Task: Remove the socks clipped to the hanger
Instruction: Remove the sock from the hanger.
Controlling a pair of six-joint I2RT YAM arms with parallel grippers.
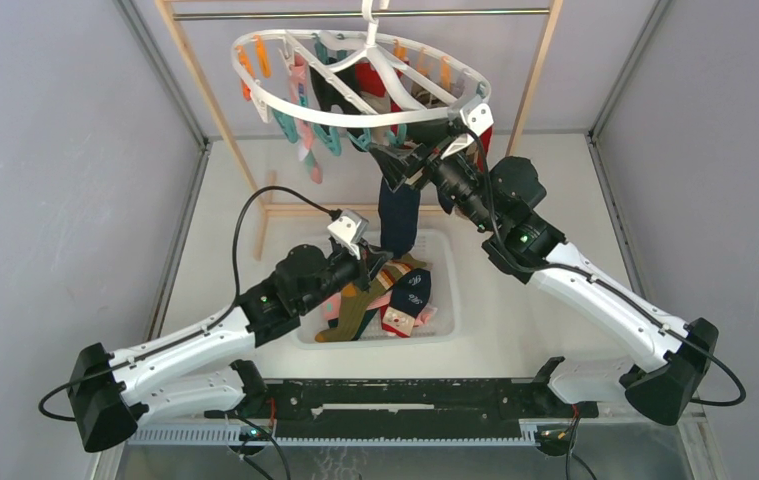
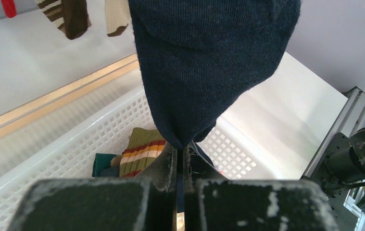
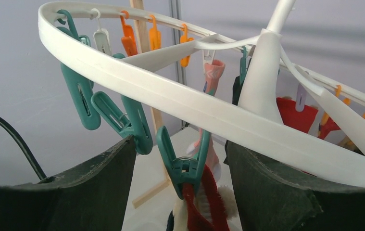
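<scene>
— Pinching the navy sock (image 2: 209, 62) by its low tip with the left gripper (image 2: 180, 150), jaws together on the cloth, just over the basket (image 2: 74, 139).

— And higher up?

— Hangs with its long axis vertical from the hanger (image 3: 170, 98), straight above that grip. Can't see its own clip from below.

— Checked the right gripper (image 3: 180, 154)?

— Up at the rim, jaws apart, flanking a teal clip (image 3: 182, 166), not closed on it. Bites red cloth (image 3: 202, 202) there. Can't tell whether part of the navy sock or another.

— So nearer the clip on the right, nearer the toe on the left.

— Agreed. Probably calls for squeezing that clip open first, then drawing straight down along the sock into the basket. Best not to pull sideways: risks swinging the hanger.
</scene>
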